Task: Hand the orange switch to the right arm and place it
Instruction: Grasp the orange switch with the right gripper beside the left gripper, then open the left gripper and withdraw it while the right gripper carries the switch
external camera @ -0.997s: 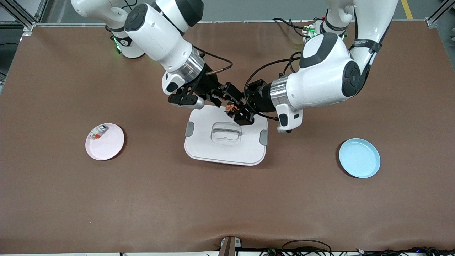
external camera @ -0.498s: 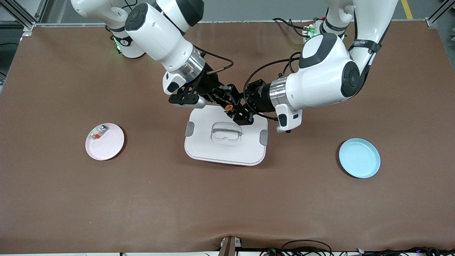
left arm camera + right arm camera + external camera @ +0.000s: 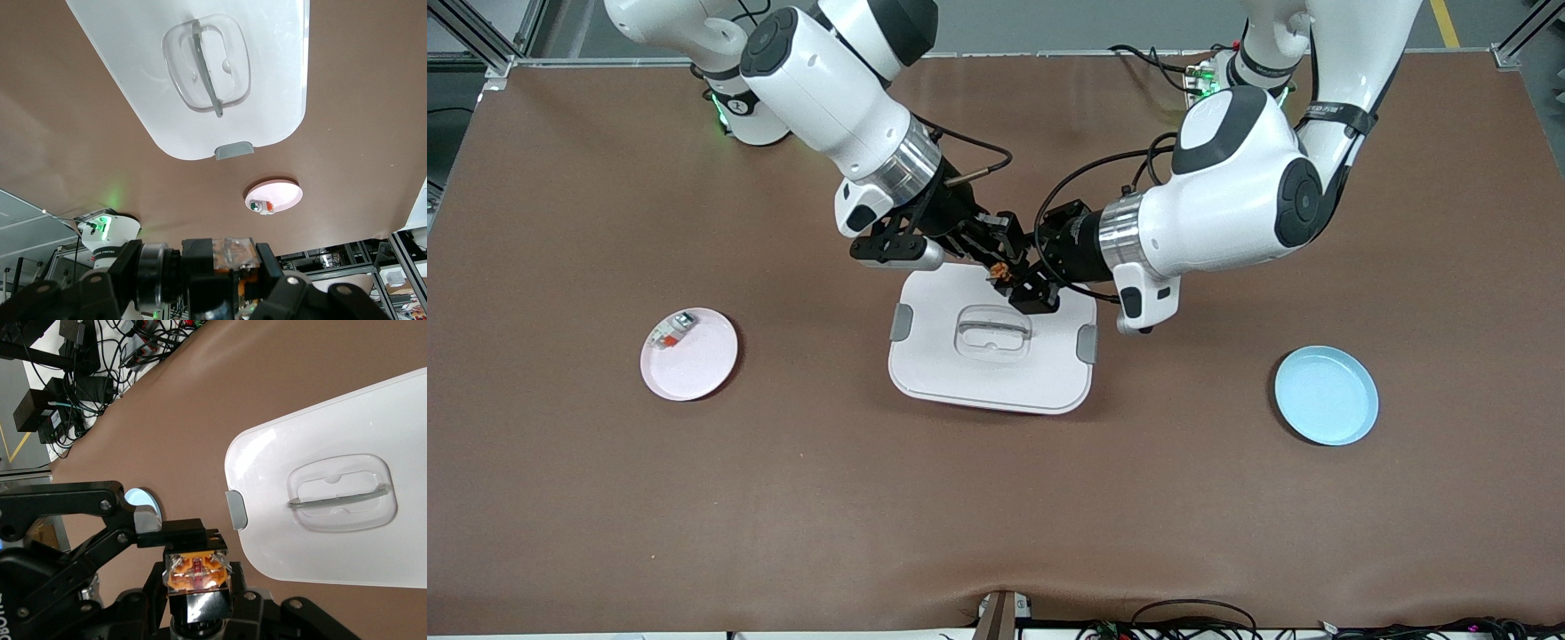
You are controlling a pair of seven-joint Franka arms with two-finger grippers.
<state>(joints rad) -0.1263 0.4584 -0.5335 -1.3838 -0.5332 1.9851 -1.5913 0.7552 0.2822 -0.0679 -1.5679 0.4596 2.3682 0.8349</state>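
Note:
The orange switch point(image 3: 1001, 271), a tiny black block with orange markings under a clear top, hangs in the air over the edge of the white lid point(image 3: 996, 364) nearest the robot bases. My left gripper point(image 3: 1016, 283) is shut on it, and in the left wrist view point(image 3: 233, 261) the switch point(image 3: 235, 253) sits between its fingers. My right gripper point(image 3: 991, 258) meets it from the right arm's end. In the right wrist view point(image 3: 199, 590) its fingers press both sides of the switch point(image 3: 198, 572).
The white lid with a clear handle point(image 3: 337, 495) lies mid-table. A pink plate point(image 3: 694, 360) holding a white-grey block point(image 3: 669, 331) sits toward the right arm's end. An empty blue plate point(image 3: 1326, 396) sits toward the left arm's end.
My right gripper has closed and now has its fingers on the switch. The left gripper has stayed in place, still holding the switch.

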